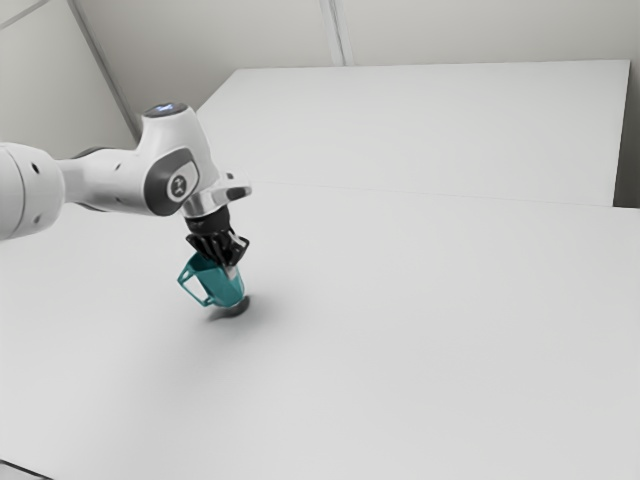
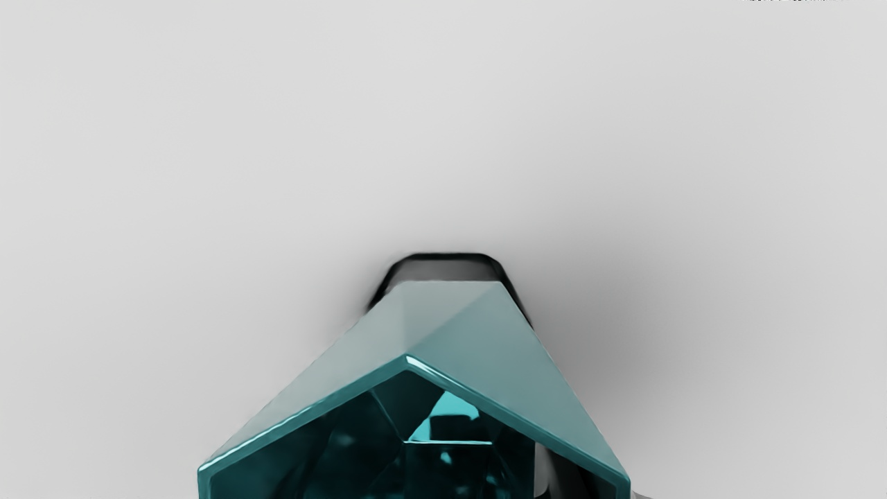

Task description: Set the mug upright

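One white jointed arm (image 1: 110, 180) of mine comes in from the exterior view's left, and look, next along is the teal angular handle (image 1: 192, 285)! It belongs to the teal faceted mug (image 1: 226, 288), tilted beneath my black two-finger hand (image 1: 232, 265), which is pinching the mug's wall near the rim. Just under its base, a dark patch (image 1: 236, 308); beyond, the pale bench (image 1: 430, 330) runs off to the exterior view's right.

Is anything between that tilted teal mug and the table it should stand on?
Possibly: a dark shape shows at the lower end of the tilted mug; I can't tell whether it's separate. Nothing else visible is between.
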Action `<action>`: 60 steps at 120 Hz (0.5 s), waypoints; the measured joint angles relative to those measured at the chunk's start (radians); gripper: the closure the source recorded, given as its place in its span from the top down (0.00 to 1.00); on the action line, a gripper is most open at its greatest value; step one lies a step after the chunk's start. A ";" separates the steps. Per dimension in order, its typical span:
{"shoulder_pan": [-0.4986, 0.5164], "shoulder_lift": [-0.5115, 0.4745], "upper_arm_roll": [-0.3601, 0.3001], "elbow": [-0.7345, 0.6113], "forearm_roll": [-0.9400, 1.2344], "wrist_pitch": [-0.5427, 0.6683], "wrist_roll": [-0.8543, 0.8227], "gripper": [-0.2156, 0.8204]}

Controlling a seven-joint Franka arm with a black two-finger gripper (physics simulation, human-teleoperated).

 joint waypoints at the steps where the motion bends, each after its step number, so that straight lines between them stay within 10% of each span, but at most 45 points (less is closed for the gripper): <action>1: -0.001 0.000 0.001 0.000 0.000 0.000 -0.003 0.03; 32: 0.001 0.012 0.013 -0.003 0.002 0.001 -0.085 0.04; 60: 0.001 0.017 0.015 -0.004 0.000 0.001 -0.131 0.44</action>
